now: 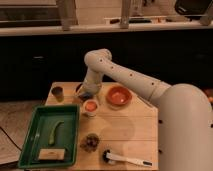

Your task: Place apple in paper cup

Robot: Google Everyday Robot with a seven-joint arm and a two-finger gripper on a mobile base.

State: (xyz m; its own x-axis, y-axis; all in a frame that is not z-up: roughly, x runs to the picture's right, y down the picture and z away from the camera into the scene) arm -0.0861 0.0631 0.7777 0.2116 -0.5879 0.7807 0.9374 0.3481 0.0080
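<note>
The apple (91, 105) is a small orange-red fruit sitting in the mouth of the small white paper cup (90, 111), which stands on the wooden table left of centre. My gripper (85, 95) hangs at the end of the white arm just above and slightly behind the cup, close to the apple.
An orange bowl (119, 96) stands right of the cup. A dark olive-brown cup (57, 92) is at the table's back left. A green tray (30, 145) at front left holds a green vegetable and a packet. A small dish of brown bits (90, 142) and a white brush (125, 159) lie near the front edge.
</note>
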